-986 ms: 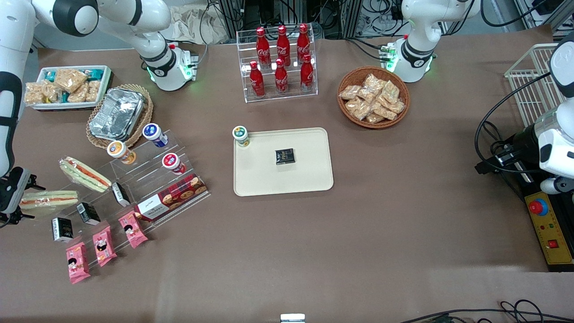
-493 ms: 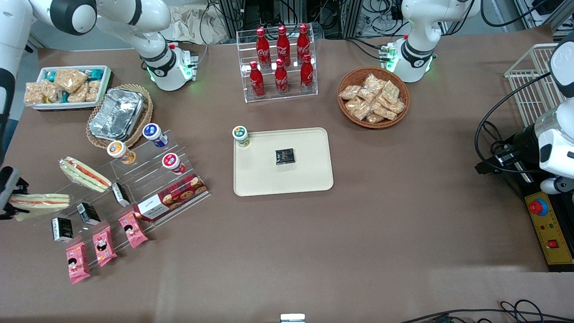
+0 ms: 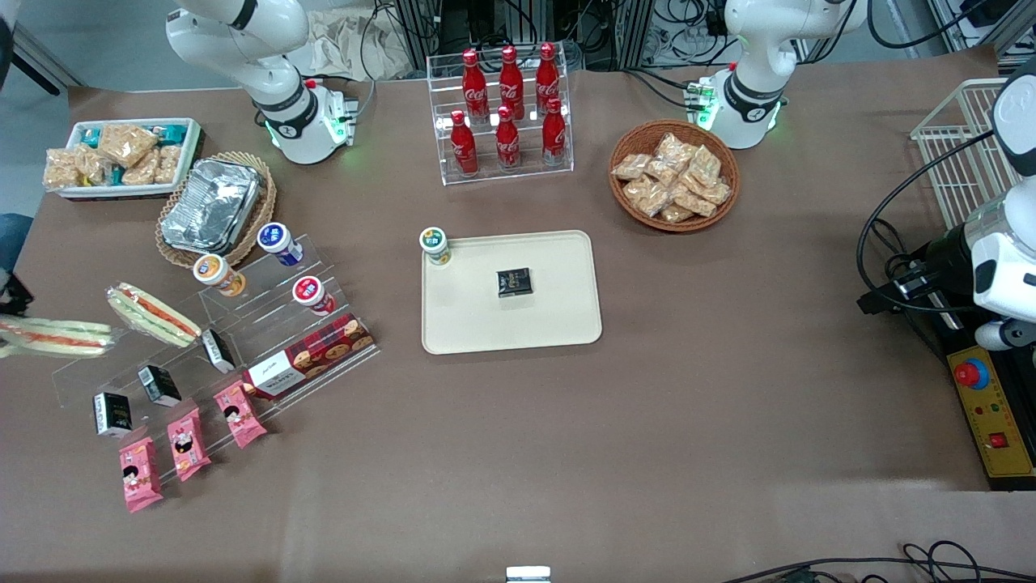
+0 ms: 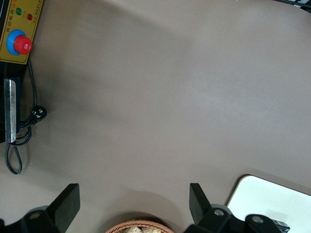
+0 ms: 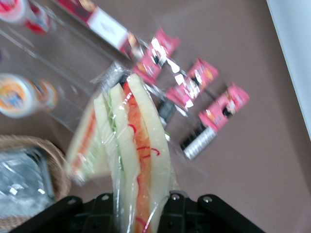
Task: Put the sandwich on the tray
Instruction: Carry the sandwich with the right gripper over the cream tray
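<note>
The cream tray (image 3: pixel 558 324) lies in the middle of the frame and already carries a small dark packet (image 3: pixel 514 282) and a yogurt cup (image 3: pixel 435 245). At the far left edge the sandwich (image 3: pixel 53 337) hangs above the table, lifted off the clear display stand (image 3: pixel 243 324). The gripper (image 5: pixel 138 196) is clamped on its wrapped end. This looks like the carrying step; next the arm must travel to the tray and lower onto a bare part.

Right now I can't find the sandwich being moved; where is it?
The sandwich hangs clamped in the gripper at the working arm's end of the table, beside the second sandwich on the clear display steps, not yet on the tray.
</note>
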